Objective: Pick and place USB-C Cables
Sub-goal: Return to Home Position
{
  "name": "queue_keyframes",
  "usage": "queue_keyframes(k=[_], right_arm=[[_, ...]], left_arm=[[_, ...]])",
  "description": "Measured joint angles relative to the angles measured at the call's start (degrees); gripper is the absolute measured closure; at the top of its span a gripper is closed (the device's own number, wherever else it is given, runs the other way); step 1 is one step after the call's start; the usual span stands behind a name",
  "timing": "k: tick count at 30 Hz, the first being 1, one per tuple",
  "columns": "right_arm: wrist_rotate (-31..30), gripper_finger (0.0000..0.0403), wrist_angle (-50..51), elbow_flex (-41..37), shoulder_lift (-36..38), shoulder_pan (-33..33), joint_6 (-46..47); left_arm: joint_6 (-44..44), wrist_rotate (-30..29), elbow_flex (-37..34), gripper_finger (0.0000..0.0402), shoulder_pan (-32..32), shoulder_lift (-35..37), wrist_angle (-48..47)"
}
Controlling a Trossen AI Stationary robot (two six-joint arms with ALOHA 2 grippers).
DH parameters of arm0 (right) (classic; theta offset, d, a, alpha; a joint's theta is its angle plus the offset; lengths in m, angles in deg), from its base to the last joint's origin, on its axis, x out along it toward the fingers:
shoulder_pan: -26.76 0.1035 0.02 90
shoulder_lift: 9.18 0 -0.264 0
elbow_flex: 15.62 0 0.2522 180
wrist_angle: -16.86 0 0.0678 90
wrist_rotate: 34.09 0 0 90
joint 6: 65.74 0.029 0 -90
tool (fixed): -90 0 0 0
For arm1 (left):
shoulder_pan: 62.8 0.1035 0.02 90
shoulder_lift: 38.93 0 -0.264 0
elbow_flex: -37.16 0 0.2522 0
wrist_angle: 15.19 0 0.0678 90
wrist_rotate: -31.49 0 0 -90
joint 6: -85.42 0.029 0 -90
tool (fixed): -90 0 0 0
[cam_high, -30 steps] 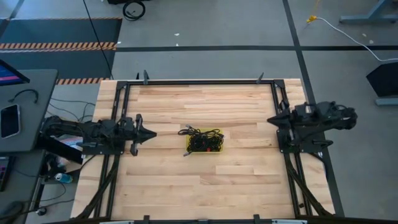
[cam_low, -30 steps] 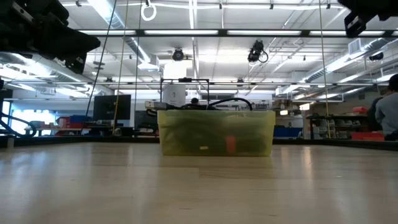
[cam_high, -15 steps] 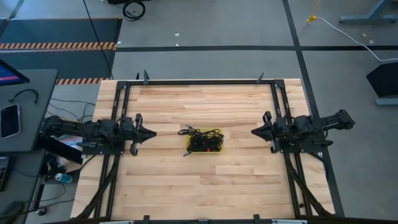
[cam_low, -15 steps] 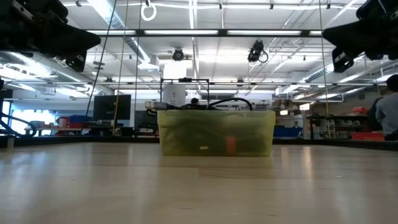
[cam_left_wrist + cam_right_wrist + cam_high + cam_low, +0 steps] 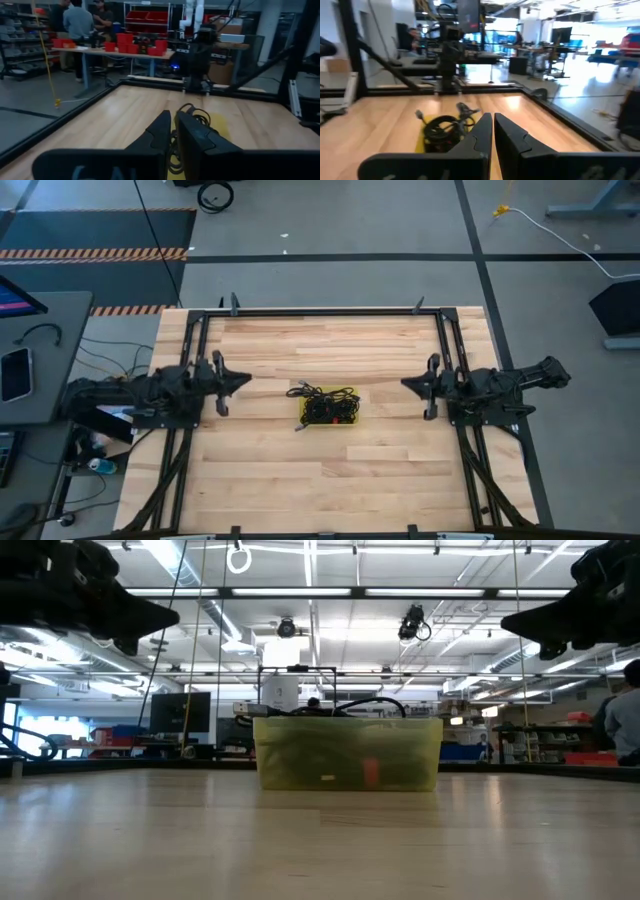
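The USB-C cables [image 5: 329, 405] lie as a tangle of thin black cords in a small yellow bin [image 5: 352, 423] at the table's middle. One cord end [image 5: 297, 390] hangs out over the bin's left rim. In the low view, cord loops [image 5: 360, 703] rise above the bin's wall [image 5: 300, 755]. My left gripper [image 5: 246, 381] hovers level at the table's left, shut and empty, pointing at the bin. My right gripper [image 5: 404, 385] hovers level at the table's right, also shut and empty, facing the bin. Both wrist views show the closed fingers [image 5: 161, 127] [image 5: 484, 125] with the bin beyond them.
Black frame rails [image 5: 330, 311] run along the table's far edge and both sides. Bare wood [image 5: 330, 480] lies all round the bin. People stand at benches [image 5: 80, 22] in the room beyond the table, and a person [image 5: 625, 720] sits at the right.
My right gripper has come down and reached toward the bin from the table's right, ending level. My left gripper has swung a little toward the table's far edge. The bin and cables have not moved.
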Motion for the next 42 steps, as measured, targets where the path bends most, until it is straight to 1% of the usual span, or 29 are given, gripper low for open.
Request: queue_keyframes(k=[3, 7, 9, 13, 18, 25, 30, 34, 36, 39, 40, 42], right_arm=[[-0.5, 0.0379, 0.0, 0.0, 0.0, 0.0, -1.1], [-0.2, 0.0379, 0.0, 0.0, 0.0, 0.0, -1.7], [1.8, 0.0379, 0.2, 0.0, -0.1, 0.1, -1.7], [7.4, 0.0379, 0.7, 0.0, -1.2, 0.5, -0.6], [10.8, 0.0379, 1.1, 0.0, -3.8, 0.6, 2.9], [11.4, 0.0379, 1.2, 0.0, -7.3, 0.6, 4.5], [11.5, 0.0379, 1.1, 0.0, -7.5, 0.6, 4.6], [13.4, 0.0379, 0.9, 0.0, -7.5, 0.6, 4.8], [14.7, 0.0379, 0.2, 0.1, -7.5, 0.6, 7.4], [14.6, 0.0379, -0.1, 0.1, -7.5, 0.6, 15.7], [14.6, 0.0379, -0.1, 0.1, -7.5, 0.6, 17.0], [15.4, 0.0379, -0.5, 0.1, -7.5, 0.6, 14.8]], left_arm=[[0.0, 3.7, 0.0, 0.0365, 3.2, 0.0, 0.0], [-1.4, 10.7, 0.0, 0.0365, 7.0, 0.0, -0.1], [-2.0, 13.1, 0.0, 0.0365, 8.4, 0.0, -0.3], [-3.3, 15.3, 0.0, 0.0365, 10.5, 0.0, -2.0], [-4.6, 18.8, 0.0, 0.0365, 11.5, 0.0, -2.7], [-4.6, 19.3, 0.0, 0.0365, 11.5, 0.0, -2.7], [-4.3, 19.3, 0.0, 0.0365, 11.5, 0.0, -2.7], [-3.9, 19.3, 0.0, 0.0365, 11.5, -0.1, -3.1], [-5.0, 19.3, 0.0, 0.0365, 11.5, -0.1, -3.5], [-8.4, 19.2, 0.0, 0.0365, 11.4, -0.1, -4.2], [-7.8, 19.1, 0.0, 0.0365, 11.4, -0.1, -4.1], [-3.8, 19.2, 0.0, 0.0365, 11.4, -0.1, -3.9]])
